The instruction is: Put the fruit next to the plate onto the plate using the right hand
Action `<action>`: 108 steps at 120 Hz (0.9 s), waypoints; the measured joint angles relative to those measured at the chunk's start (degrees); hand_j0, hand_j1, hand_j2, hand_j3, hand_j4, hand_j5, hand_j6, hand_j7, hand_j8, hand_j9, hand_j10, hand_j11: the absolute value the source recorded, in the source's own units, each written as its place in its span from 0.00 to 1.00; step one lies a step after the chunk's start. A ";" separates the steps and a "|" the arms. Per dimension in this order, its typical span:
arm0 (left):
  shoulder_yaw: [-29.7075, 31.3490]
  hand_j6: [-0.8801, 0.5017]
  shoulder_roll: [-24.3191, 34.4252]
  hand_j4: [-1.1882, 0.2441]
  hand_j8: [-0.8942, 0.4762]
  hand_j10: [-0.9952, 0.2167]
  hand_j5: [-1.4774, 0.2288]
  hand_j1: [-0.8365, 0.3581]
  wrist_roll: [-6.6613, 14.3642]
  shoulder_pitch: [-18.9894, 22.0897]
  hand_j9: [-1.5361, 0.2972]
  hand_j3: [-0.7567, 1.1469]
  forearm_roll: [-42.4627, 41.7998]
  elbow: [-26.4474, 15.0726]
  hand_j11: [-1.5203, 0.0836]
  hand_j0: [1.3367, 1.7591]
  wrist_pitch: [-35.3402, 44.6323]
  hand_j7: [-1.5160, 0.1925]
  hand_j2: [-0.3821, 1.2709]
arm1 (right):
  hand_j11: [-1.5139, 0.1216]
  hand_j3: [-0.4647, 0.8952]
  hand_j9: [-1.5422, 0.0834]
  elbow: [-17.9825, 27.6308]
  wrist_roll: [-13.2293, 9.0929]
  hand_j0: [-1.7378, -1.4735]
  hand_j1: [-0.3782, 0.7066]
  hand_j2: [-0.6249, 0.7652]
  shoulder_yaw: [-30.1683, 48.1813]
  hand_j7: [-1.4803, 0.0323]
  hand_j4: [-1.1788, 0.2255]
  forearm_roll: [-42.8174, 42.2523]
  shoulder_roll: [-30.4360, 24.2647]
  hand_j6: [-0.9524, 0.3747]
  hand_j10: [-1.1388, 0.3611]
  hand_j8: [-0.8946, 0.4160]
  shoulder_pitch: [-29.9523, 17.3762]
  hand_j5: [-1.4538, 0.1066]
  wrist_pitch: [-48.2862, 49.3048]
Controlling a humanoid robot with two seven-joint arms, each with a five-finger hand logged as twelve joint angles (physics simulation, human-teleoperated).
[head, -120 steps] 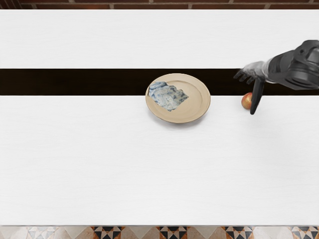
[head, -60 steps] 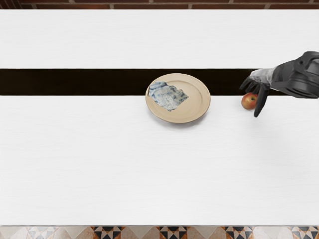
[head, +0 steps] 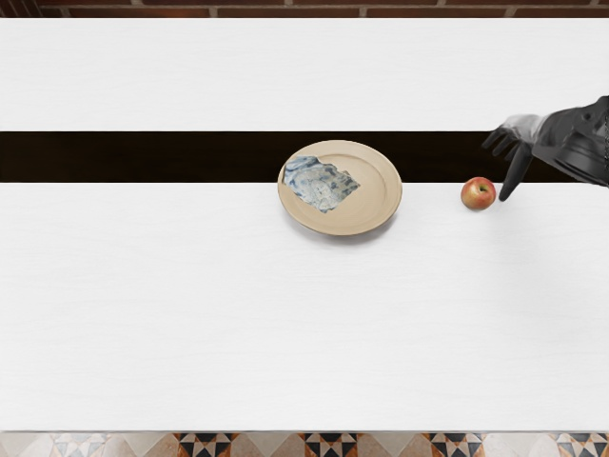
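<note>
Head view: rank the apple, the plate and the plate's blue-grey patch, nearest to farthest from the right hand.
1. apple, just left of the right hand.
2. plate, mid-table.
3. blue-grey patch, on the plate's left part.

White table point(head: 285, 314), tan plate point(head: 376, 195) near its far edge, apple point(head: 478, 193) well right
</note>
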 joint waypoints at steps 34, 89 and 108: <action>0.00 0.46 0.00 0.66 0.47 0.62 0.68 0.75 0.00 -0.04 0.66 0.40 0.00 0.00 0.75 0.76 -0.02 0.70 0.26 | 0.72 0.34 0.74 -3.30 0.16 0.30 0.32 0.41 0.03 0.75 0.65 0.01 2.79 0.52 0.58 0.48 -2.90 0.71 -4.14; 0.00 0.46 0.00 0.66 0.47 0.62 0.68 0.75 0.00 -0.04 0.66 0.40 -0.01 0.00 0.75 0.76 -0.01 0.70 0.26 | 0.73 0.34 0.75 -9.52 0.33 0.30 0.30 0.41 0.41 0.76 0.66 0.10 8.78 0.53 0.59 0.49 -6.50 0.72 -4.94; 0.00 0.46 0.00 0.66 0.47 0.62 0.68 0.75 0.00 -0.04 0.66 0.40 0.00 0.00 0.75 0.76 -0.01 0.70 0.26 | 0.72 0.34 0.74 -10.29 0.33 0.30 0.31 0.41 0.44 0.76 0.66 0.10 9.82 0.52 0.59 0.48 -7.83 0.72 -6.33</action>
